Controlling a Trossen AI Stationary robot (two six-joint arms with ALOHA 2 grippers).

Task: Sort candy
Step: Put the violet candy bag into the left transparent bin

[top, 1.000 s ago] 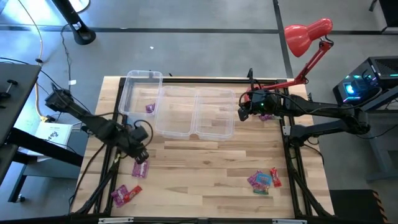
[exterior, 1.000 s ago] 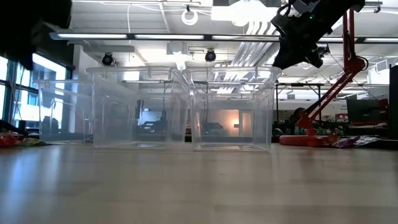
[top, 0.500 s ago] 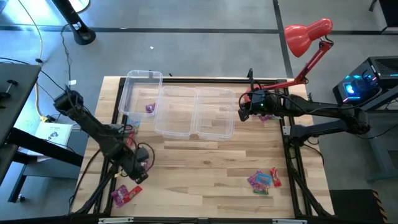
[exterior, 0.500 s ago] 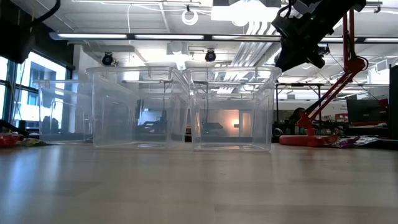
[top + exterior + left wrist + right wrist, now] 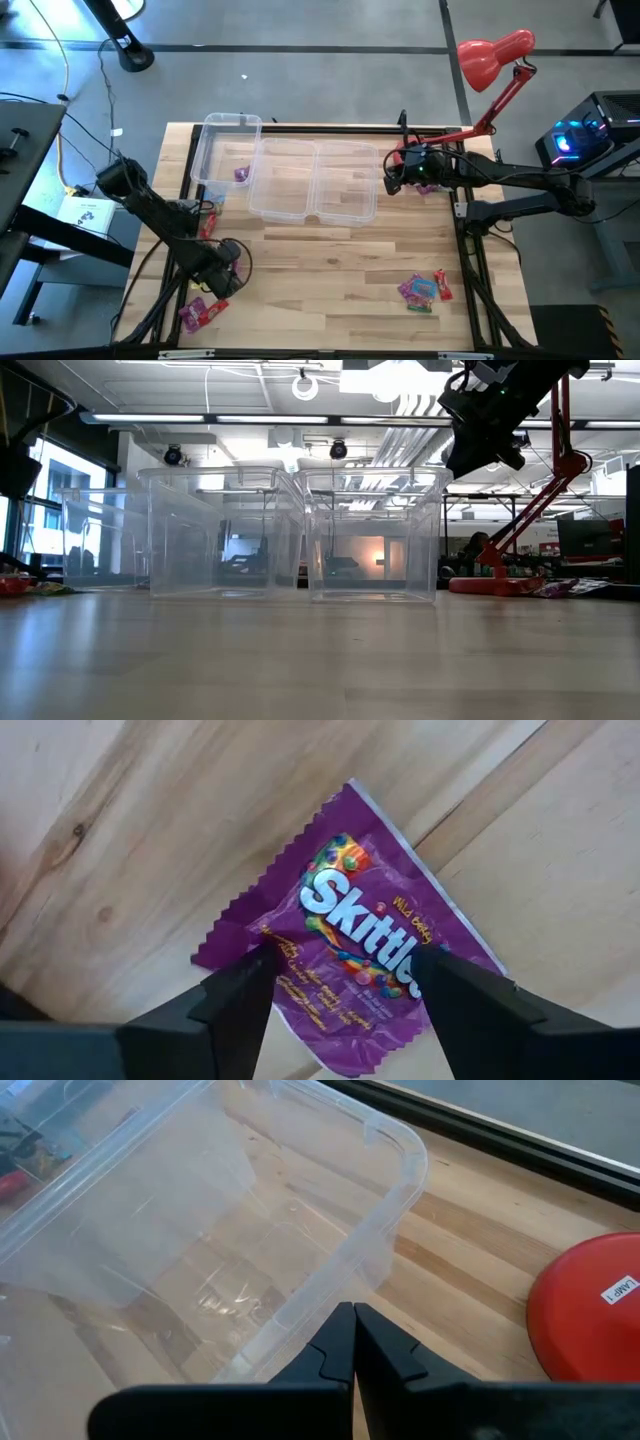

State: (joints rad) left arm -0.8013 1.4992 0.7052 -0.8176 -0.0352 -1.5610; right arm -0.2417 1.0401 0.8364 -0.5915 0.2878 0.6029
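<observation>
Pale, matt wood planks with visible grain form the counter [image 5: 120, 830], on which a glossy, crinkled purple foil candy packet [image 5: 360, 935], clear smooth plastic bins [image 5: 200, 1230] and a glossy red lamp base [image 5: 590, 1320] are shown.

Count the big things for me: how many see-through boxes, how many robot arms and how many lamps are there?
clear bins: 3
robot arms: 2
red lamp: 1
Total: 6
</observation>
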